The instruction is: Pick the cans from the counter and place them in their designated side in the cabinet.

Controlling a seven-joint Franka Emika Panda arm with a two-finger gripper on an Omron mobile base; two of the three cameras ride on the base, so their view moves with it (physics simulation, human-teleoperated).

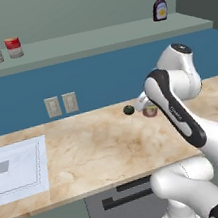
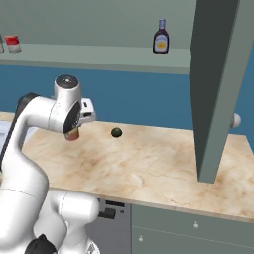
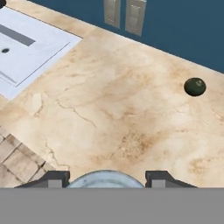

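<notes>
Gripper fingers are pinched on a can (silver top visible between the tips), held above the counter toward its front edge. Nearby rests a dark green lump. Along the cabinet ledge, a red-and-white can stands near the left end.

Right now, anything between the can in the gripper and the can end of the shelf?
Nothing visible. The gripper holds a short silver-topped tin can above the beige marble counter. The two labelled cans marking that half of the grey-green cabinet ledge stand up and to the left, with open air between.
</notes>
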